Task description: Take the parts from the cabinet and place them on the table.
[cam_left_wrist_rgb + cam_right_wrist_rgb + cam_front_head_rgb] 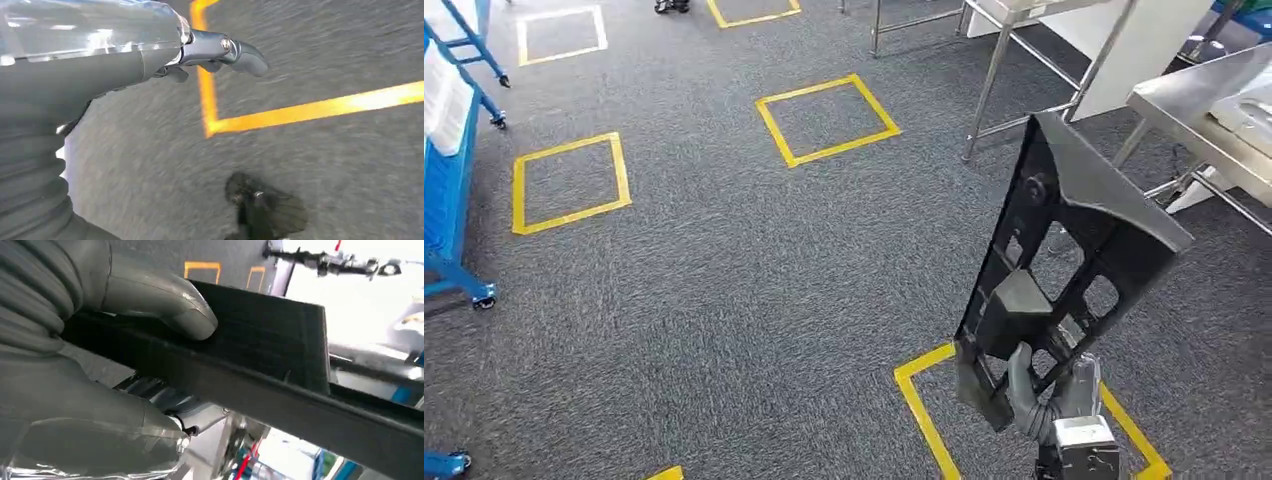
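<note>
left hand (220, 52) hangs over the grey carpet (704, 290) beside a yellow tape square (300, 110), nothing in it. fingers look extended, but the frame is motion-blurred, so can't tell if they're together or apart.

no readable writing or labels anywhere.

head view, left to right: blue cart (449, 190) at the left edge, more yellow tape squares on the carpet, then the black part (1064, 270) right of centre, steel table (1194, 110) at the far right.

right hand (1049, 395) comes up from the bottom edge and is clamped on the part's lower end. part is a flat black frame with cut-out windows, held up in the air, tilted, top end leaning toward the table but clear of it. right wrist view: thick grey thumb (170, 305) presses on the part's flat face.
</note>
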Controlling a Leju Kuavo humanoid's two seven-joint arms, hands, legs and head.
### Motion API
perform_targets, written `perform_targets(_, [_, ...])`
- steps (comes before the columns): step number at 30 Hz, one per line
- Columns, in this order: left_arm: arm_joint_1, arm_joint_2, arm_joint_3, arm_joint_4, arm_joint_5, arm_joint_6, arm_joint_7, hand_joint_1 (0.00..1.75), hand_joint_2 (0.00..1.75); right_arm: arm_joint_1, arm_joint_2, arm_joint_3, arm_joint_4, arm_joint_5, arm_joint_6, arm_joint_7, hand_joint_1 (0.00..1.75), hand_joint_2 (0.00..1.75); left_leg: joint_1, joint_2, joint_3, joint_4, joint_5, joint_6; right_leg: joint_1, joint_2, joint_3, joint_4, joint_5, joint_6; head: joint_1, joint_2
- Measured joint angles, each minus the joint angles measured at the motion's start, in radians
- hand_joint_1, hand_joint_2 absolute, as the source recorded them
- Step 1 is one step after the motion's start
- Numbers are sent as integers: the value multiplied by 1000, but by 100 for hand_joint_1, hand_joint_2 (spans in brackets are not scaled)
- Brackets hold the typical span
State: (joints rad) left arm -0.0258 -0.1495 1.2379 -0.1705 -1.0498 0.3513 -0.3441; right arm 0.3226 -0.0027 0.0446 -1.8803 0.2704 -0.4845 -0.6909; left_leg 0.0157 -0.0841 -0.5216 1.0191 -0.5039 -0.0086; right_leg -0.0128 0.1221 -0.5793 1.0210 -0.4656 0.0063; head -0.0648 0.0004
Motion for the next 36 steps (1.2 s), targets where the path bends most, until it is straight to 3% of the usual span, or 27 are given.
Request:
perform_targets(2, [-7,13,-2,0,0,-9,-8,0,175,5,0,-1,5,-6,-3,-1,175,175,-6,20,-2,-1,3,12,-4,24,-7,-5,9,16,0,0])
perform_targets(3, [-7,15,-5,0,-2,-13,-11,0,175,7,0,-1,7,-5,-5,-1,175,175,2,36,-2,-16,11,24,-4,31,-10,0,7,21,0,0])
perform_targets(4, [-10,22,-8,-3,-9,-13,-17,0,175,11,1,-1,9,-5,-11,-3,175,175,-1,51,1,-19,16,31,0,-37,-20,22,-12,22,0,0])
perform_targets(5, [-10,25,-9,-3,-11,-16,-19,0,175,9,0,-1,10,-3,-15,-3,175,175,-3,63,-1,-21,17,38,2,-80,-44,71,-47,24,1,0])
perform_targets(7, [-9,30,-12,-3,-24,-33,-12,0,175,8,0,-1,16,10,-32,-3,175,175,-11,93,-4,-21,16,40,-1,-111,-114,224,-122,29,1,0])
perform_targets(8, [-9,32,-16,-3,-32,-38,0,0,175,11,0,0,19,19,-47,-3,175,175,-14,109,-5,-20,16,41,-1,-114,-140,283,-142,30,1,0])
perform_targets(9, [-10,34,-22,-3,-40,-43,11,0,175,13,0,0,21,24,-59,-3,175,175,-15,124,-5,-20,15,42,-1,-117,-145,297,-137,30,1,0])
perform_targets(10, [-11,35,-29,-3,-44,-45,17,0,175,14,-1,0,21,27,-67,-3,175,175,-17,138,-4,-20,14,42,0,-119,-125,262,-109,29,1,0])
perform_targets(12, [-16,35,-33,-3,-48,-47,20,0,175,14,-1,0,21,29,-72,-3,175,175,-20,163,1,-20,10,41,4,-142,-29,93,-28,18,1,0])
perform_targets(13, [-18,35,-35,-3,-49,-47,20,0,175,14,-1,0,21,30,-72,-3,175,175,-21,172,6,-20,7,38,11,-190,18,11,-7,9,1,0])
perform_targets(14, [-18,35,-37,-3,-50,-48,21,0,175,11,-1,0,21,30,-73,-3,175,175,-29,183,6,-17,3,32,24,-210,24,-8,-18,2,1,0])
perform_targets(17, [-26,36,-48,-3,-57,-68,16,0,175,18,-1,0,17,18,-93,-4,175,175,-27,213,12,-21,1,24,26,-172,14,-8,-13,-7,1,0])
perform_targets(18, [-31,37,-53,-4,-58,-71,15,0,175,22,-1,0,14,17,-97,-4,175,175,-32,224,18,-20,-2,17,18,-161,18,-19,-8,-15,1,0])
perform_targets(19, [-33,40,-56,-4,-61,-76,16,0,175,27,0,0,8,19,-101,-5,175,175,-25,183,14,-5,-16,10,11,-153,25,-26,-2,-19,1,0])
perform_targets(20, [-34,40,-57,-4,-63,-79,18,0,175,26,0,1,2,24,-103,-6,175,175,-23,133,-7,41,-50,7,7,-141,24,-27,0,-24,0,0])
perform_targets(21, [-35,40,-58,-4,-63,-79,23,0,175,24,0,2,-1,31,-100,-5,175,175,-18,108,-41,118,-92,4,7,-130,22,-27,2,-27,0,0])
perform_targets(23, [-32,40,-58,-4,-56,-78,31,0,175,25,1,9,-3,40,-86,-5,175,175,-12,93,-112,272,-153,-2,7,-102,19,-26,2,-28,0,0])
perform_targets(24, [-32,40,-58,-4,-48,-76,34,0,175,25,1,10,-3,43,-78,-5,175,175,-11,93,-127,300,-150,-5,7,-87,18,-24,3,-27,0,0])
perform_targets(25, [-32,40,-57,-4,-41,-73,34,0,175,24,1,12,-3,47,-71,-5,175,175,-9,93,-119,277,-124,-6,6,-72,19,-21,3,-27,0,0])
perform_targets(27, [-35,40,-55,-5,-29,-64,31,0,175,19,1,17,-3,48,-65,-5,175,175,-3,84,-58,135,-34,-7,4,-45,19,-14,0,-22,0,0])
perform_targets(28, [-35,40,-54,-6,-25,-60,30,0,175,13,0,19,-2,48,-63,-5,175,175,2,55,-13,34,12,-9,1,-30,18,-7,-4,-15,0,0])
perform_targets(29, [-35,39,-53,-6,-19,-58,30,0,175,9,0,21,-2,48,-62,-5,175,175,5,2,-4,14,-9,-9,4,-21,12,-1,-5,-7,0,0])
perform_targets(30, [-35,39,-52,-6,-20,-56,30,0,175,0,-1,24,0,48,-61,-5,175,175,5,1,-7,5,-5,-2,3,-10,2,9,-4,0,0,0])
perform_targets(33, [-38,39,-50,-6,-18,-48,35,0,175,-2,-2,28,1,48,-63,-5,175,175,-5,30,-5,5,0,15,-5,21,-7,-3,9,24,0,0])
perform_targets(34, [-39,35,-50,-6,-17,-47,36,0,175,-2,-3,29,1,48,-64,-5,175,175,2,46,-6,-5,8,27,-5,14,-11,1,6,27,0,0])
perform_targets(35, [-39,38,-49,-9,-17,-46,36,0,175,-4,-3,29,1,48,-66,-5,175,175,1,58,-5,-9,11,31,2,-51,-22,28,-16,30,2,0])
perform_targets(36, [-37,38,-47,-10,-17,-45,36,0,175,-10,-5,30,2,49,-66,-5,175,175,0,70,-6,-9,12,34,3,-88,-51,86,-54,34,2,0])
